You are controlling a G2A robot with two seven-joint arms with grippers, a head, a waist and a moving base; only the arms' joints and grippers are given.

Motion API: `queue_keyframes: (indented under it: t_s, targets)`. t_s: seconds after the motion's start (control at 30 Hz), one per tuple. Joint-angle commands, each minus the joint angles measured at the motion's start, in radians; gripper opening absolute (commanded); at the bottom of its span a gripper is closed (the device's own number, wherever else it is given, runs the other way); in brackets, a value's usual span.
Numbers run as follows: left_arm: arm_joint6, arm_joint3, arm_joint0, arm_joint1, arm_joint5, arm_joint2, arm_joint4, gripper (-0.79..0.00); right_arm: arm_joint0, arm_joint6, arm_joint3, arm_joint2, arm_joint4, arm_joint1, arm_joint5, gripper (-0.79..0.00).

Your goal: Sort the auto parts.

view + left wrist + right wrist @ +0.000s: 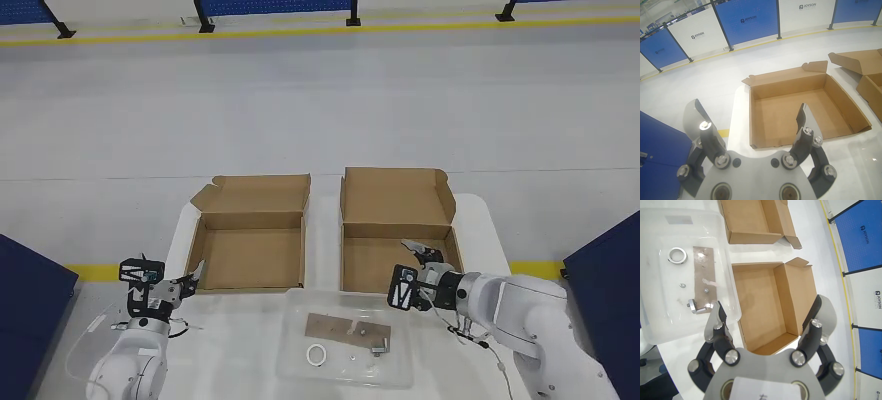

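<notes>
Right gripper fingers spread, empty; metal bracket in clear bin, 7 o'clock of fingertips, untouched. Left gripper spread, empty.

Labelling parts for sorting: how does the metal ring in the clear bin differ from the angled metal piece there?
The metal ring is round with an open centre; the angled metal piece is a bent bar with a blocky end. The ring lies on the bare floor of the clear bin, beside the brown strip; the angled piece overlaps that strip's end. Both are silvery and lie in the bin.
</notes>
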Motion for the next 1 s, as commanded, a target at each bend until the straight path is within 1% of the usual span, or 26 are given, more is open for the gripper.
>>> queue_keyframes:
  t_s: [0.0,0.07,0.13,0.2,0.37,0.47,0.77,0.83,0.97]
  targets:
    - [0.0,0.0,0.0,0.0,0.0,0.0,0.0,0.0,0.004,0.0,-0.013,-0.001,-0.016,0.001,0.002,0.0]
    - [0.0,0.0,0.0,0.0,0.0,0.0,0.0,0.0,0.01,0.023,-0.034,-0.022,-0.063,0.005,-0.026,0.0]
    - [0.0,0.0,0.0,0.0,0.0,0.0,0.0,0.0,0.021,0.059,-0.038,-0.044,-0.066,0.008,-0.061,0.0]
    - [0.0,0.0,0.0,0.0,0.0,0.0,0.0,0.0,0.034,0.109,-0.04,-0.067,-0.05,0.011,-0.061,0.0]
    - [0.0,0.0,0.0,0.0,0.0,0.0,0.0,0.0,0.073,0.11,0.025,-0.173,-0.068,0.043,-0.06,0.0]
    - [0.0,0.0,0.0,0.0,0.0,0.0,0.0,0.0,0.112,0.127,0.079,-0.24,0.01,0.067,-0.043,0.0]
    - [0.0,0.0,0.0,0.0,0.0,0.0,0.0,0.0,0.112,0.127,0.076,-0.243,-0.001,0.068,-0.043,0.0]
    - [0.0,0.0,0.0,0.0,0.0,0.0,0.0,0.0,0.111,0.121,0.069,-0.274,-0.068,0.072,-0.049,0.0]
    - [0.0,0.0,0.0,0.0,0.0,0.0,0.0,0.0,0.143,0.111,0.117,-0.312,-0.035,0.081,-0.058,0.0]
